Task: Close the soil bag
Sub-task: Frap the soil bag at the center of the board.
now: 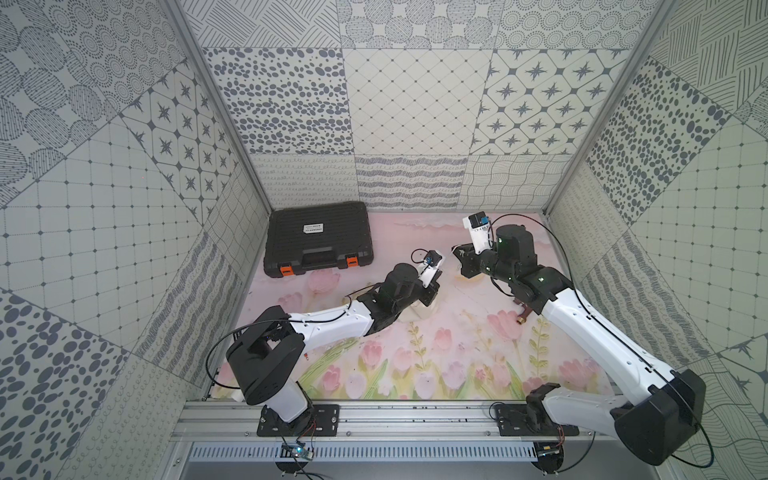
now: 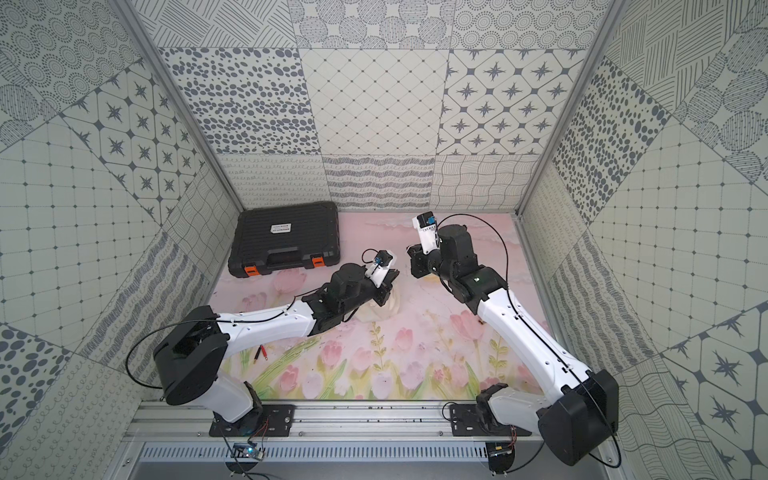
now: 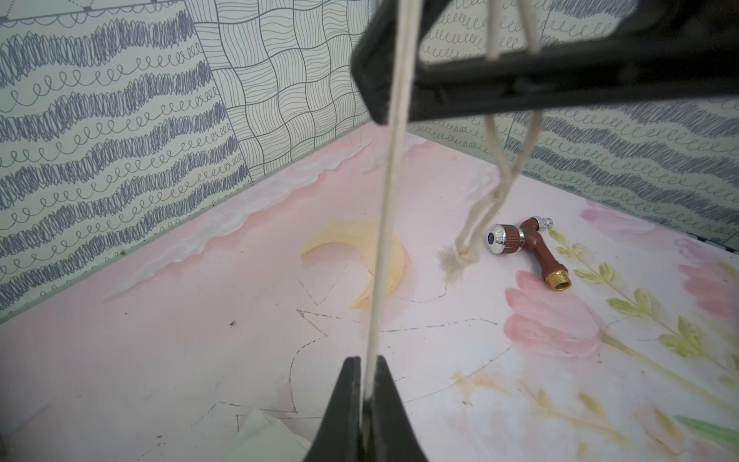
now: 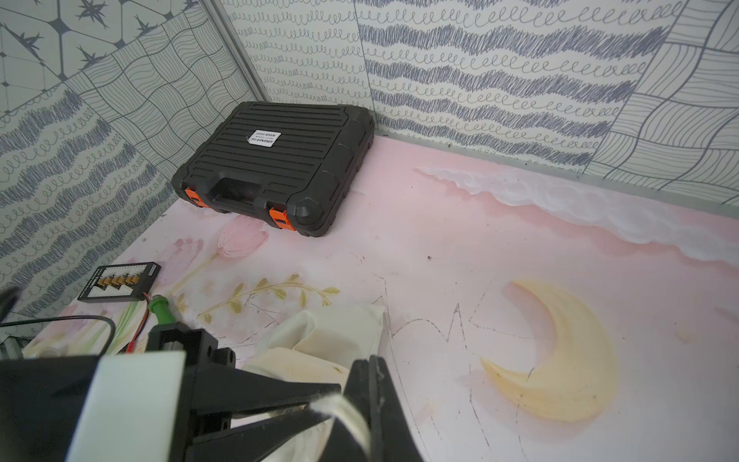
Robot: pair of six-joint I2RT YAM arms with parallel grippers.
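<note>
Because left pincer [image 3: 366, 361] and right pincer [image 4: 370, 362] each pinch the cord [image 3: 389, 200], we risk slippage leaving the soil bag [image 4: 336, 332] open.

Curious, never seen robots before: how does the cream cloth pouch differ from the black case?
The soil bag is soft, crumpled cream cloth; the black case is rigid ribbed plastic with orange latches. The bag is smaller than the case. The bag's cord is pinched in the left gripper; the case lies apart in a far corner. Both rest on the table.
</note>
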